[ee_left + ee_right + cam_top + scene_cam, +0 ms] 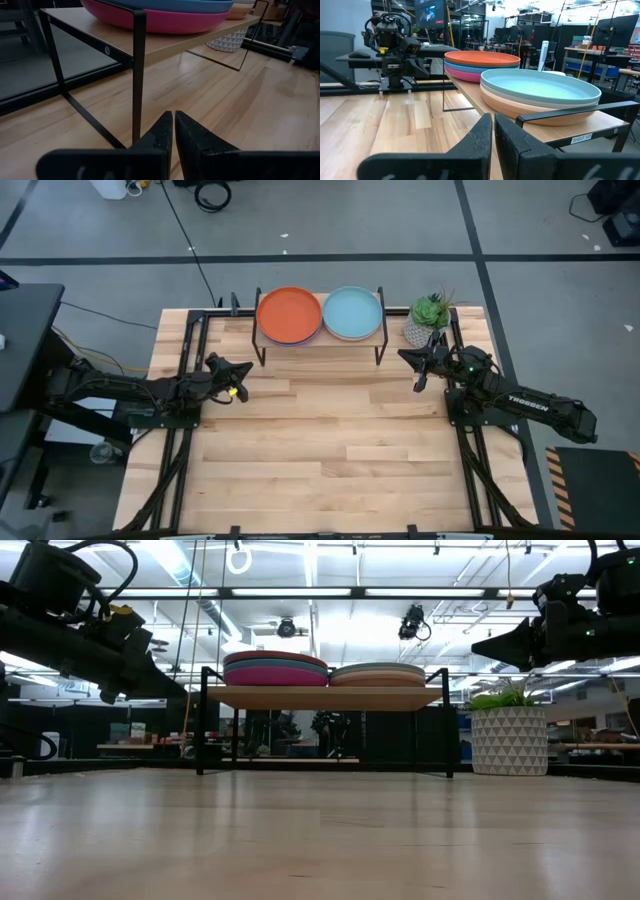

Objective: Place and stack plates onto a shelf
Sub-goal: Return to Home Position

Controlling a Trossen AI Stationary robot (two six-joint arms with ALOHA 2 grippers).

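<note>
Two stacks of plates rest on the shelf (320, 345) at the table's far edge. The left stack has an orange plate (289, 314) on top, with blue and magenta plates (165, 19) under it. The right stack is topped by a pale blue plate (353, 312) over grey and cream or salmon ones (530, 107). My left gripper (245, 367) is shut and empty, hovering just left of the shelf's near left leg (138, 75). My right gripper (404, 356) is shut and empty, hovering just right of the shelf.
A potted plant in a white patterned pot (428, 320) stands right of the shelf, close behind my right gripper. Black frame rails (190, 350) run along the table's left and right sides. The wooden tabletop (330, 450) stretches in front of the shelf.
</note>
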